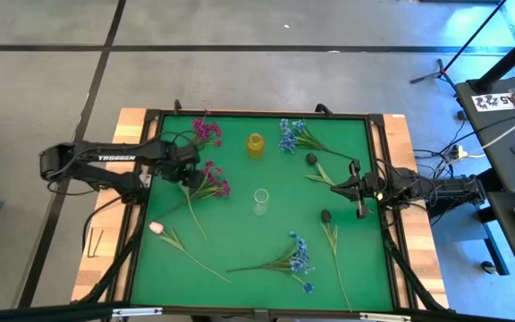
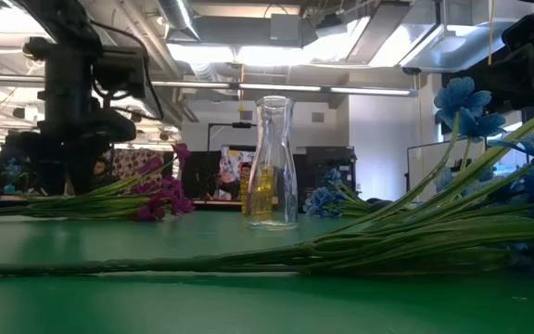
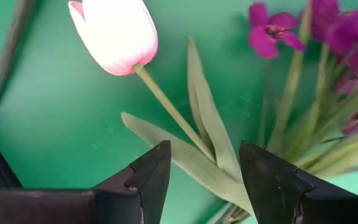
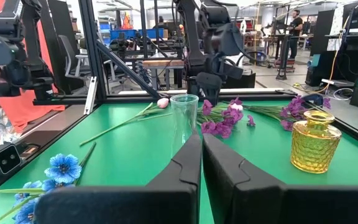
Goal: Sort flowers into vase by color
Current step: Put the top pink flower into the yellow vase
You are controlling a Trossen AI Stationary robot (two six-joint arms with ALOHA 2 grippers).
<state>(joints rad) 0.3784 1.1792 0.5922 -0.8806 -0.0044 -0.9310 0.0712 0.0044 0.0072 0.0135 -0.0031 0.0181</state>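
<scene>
Left hand (image 3: pixel 197 177): fingers apart, nothing between them, poised over the desk (image 1: pixel 240 233) with the tulip (image 3: pixel 114 34) stem running slantwise just ahead of my fingertips and its pale pink bud farther out. Leaves of that stem lie directly under the gap; the magenta flowers (image 3: pixel 340 37) crowd in close on one side. Risk, as I judge it: closing here I may catch a leaf rather than the stem, and the flower would slip or twist on lifting. Second risk: a magenta stem gets pinched along with it, so two colours travel together. Third: long stems drag neighbours across the green surface. Clear vase (image 1: pixel 260 201) and yellow vase (image 1: pixel 255 144) stand well beyond my hand, toward the desk's middle; a trailing stem could tip the tall clear one. Right hand (image 4: pixel 201 152): fingers together, empty, waiting on the far side, facing the vases.
</scene>
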